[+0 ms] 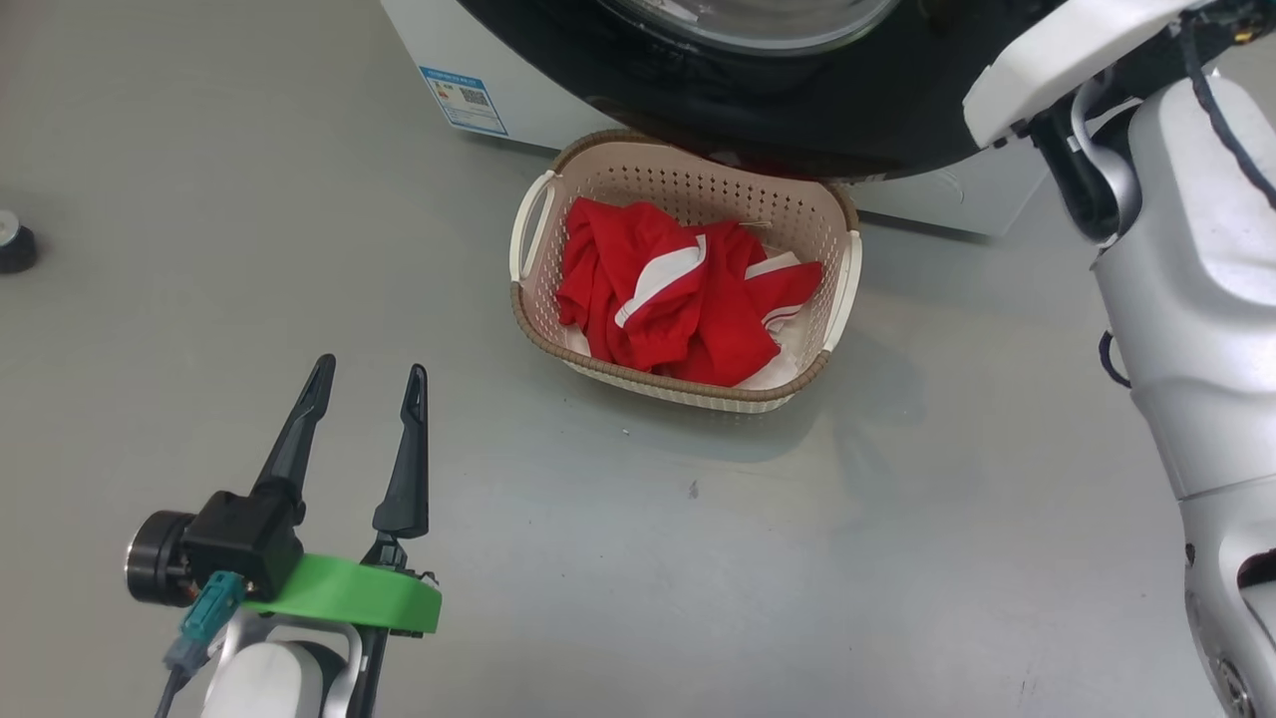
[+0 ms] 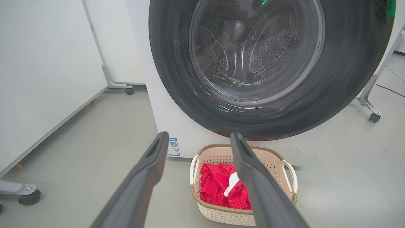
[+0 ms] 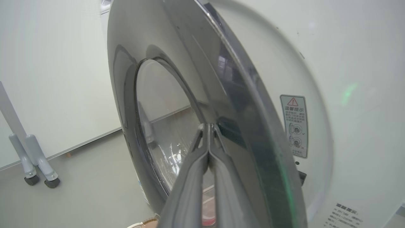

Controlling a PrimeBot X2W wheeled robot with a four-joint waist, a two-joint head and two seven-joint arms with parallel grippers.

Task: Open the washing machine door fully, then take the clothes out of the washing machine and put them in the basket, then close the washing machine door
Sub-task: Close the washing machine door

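The clothes (image 1: 678,299), red with white stripes, lie inside the cream basket (image 1: 688,384) on the floor just before the washing machine (image 1: 518,70). The washing machine door (image 1: 758,110) hangs over the basket's far rim. In the right wrist view the door (image 3: 177,47) stands ajar, angled off the white front (image 3: 348,63). My right gripper (image 3: 207,125) is shut, its tips against the door's glossy outer face beside the glass. My left gripper (image 1: 370,367) is open and empty, low at the left, pointing toward the basket (image 2: 221,210), the clothes (image 2: 215,186) and the door (image 2: 177,79).
A small black round object (image 1: 15,244) sits on the floor at far left. White panels on castors (image 2: 47,79) stand left of the machine, and a metal leg with a castor (image 2: 373,110) stands to its right. My right arm (image 1: 1186,299) rises along the right side.
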